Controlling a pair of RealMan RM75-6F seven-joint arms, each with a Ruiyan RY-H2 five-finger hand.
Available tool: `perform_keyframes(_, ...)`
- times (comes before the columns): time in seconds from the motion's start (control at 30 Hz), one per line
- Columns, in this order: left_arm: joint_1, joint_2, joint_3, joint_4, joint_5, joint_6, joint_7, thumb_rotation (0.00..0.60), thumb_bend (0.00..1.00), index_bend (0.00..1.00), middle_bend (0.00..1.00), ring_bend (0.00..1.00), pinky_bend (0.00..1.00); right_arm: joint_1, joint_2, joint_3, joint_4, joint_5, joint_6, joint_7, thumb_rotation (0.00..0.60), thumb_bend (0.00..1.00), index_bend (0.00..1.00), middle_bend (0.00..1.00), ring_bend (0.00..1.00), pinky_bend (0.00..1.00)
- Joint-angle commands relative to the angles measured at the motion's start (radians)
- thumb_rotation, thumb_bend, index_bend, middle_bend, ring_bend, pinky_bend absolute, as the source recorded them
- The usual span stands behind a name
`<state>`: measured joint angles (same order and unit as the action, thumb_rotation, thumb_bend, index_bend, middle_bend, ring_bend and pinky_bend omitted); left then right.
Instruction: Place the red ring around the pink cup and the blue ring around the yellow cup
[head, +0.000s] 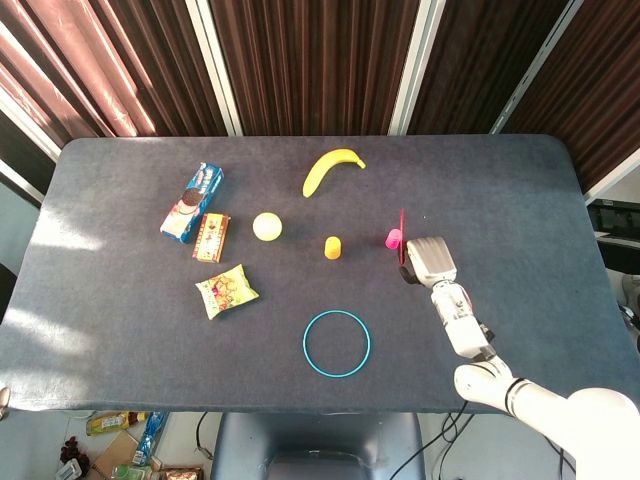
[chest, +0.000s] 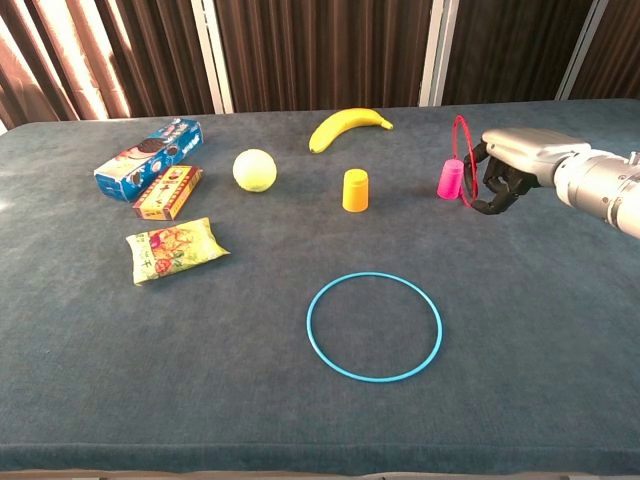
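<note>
- Holding the red ring (chest: 462, 160) upright on its edge, our right hand (chest: 512, 165) grips it with curled fingers, just right of the pink cup (chest: 450, 179).
- We see the same right hand (head: 427, 262) in the head view, below and to the right of the pink cup (head: 393, 238), with the red ring (head: 402, 235) showing only as a thin line beside the cup.
- We note that the ring stands next to the pink cup, not around it; whether it touches the cup we cannot tell.
- We find the yellow cup (chest: 355, 190) standing upright left of the pink cup, well apart from it.
- We see the blue ring (chest: 374, 326) lying flat on the dark table (chest: 560, 330), nearer to us than the pink cup and to its left, with nothing inside it.
- We count a banana (chest: 346, 125) farther back and left of the pink cup.
- We spot a pale ball (chest: 255, 169) further left of the pink cup, beyond the yellow cup.
- We see a blue cookie box (chest: 149, 158), a small red box (chest: 167, 191) and a yellow snack bag (chest: 176, 249) grouped far to the left of the pink cup.
- We do not see our left hand in either view.
</note>
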<state>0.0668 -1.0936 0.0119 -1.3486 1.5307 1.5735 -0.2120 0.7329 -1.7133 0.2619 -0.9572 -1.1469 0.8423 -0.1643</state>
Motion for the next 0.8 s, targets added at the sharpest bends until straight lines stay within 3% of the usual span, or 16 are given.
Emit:
perform_keyframes(0.03, 0.000, 0.000, 0.000, 0.000, 0.000, -0.001, 0.000, 0.600, 0.42, 0.02, 0.00, 0.00, 0.13, -0.003, 0.006, -0.003, -0.010, -0.003, 0.005, 0.004, 0.600, 0.43, 0.68, 1.00, 1.00, 1.00)
perform_keyframes(0.4, -0.001, 0.000, 0.003, -0.001, 0.003, -0.002, 0.003, 0.600, 0.42, 0.02, 0.00, 0.00, 0.13, -0.011, 0.027, -0.013, -0.047, -0.010, 0.025, 0.007, 0.600, 0.43, 0.66, 1.00, 1.00, 1.00)
perform_keyframes(0.53, -0.002, -0.001, 0.003, 0.000, 0.002, -0.003, 0.003, 0.600, 0.42, 0.02, 0.00, 0.00, 0.13, -0.020, 0.043, -0.024, -0.081, -0.018, 0.030, 0.014, 0.600, 0.39, 0.64, 1.00, 1.00, 1.00)
perform_keyframes(0.8, -0.002, -0.003, 0.004, 0.002, 0.004, -0.004, 0.002, 0.600, 0.42, 0.02, 0.00, 0.00, 0.13, -0.081, 0.158, -0.127, -0.338, -0.174, 0.103, 0.072, 0.600, 0.36, 0.64, 1.00, 1.00, 1.00)
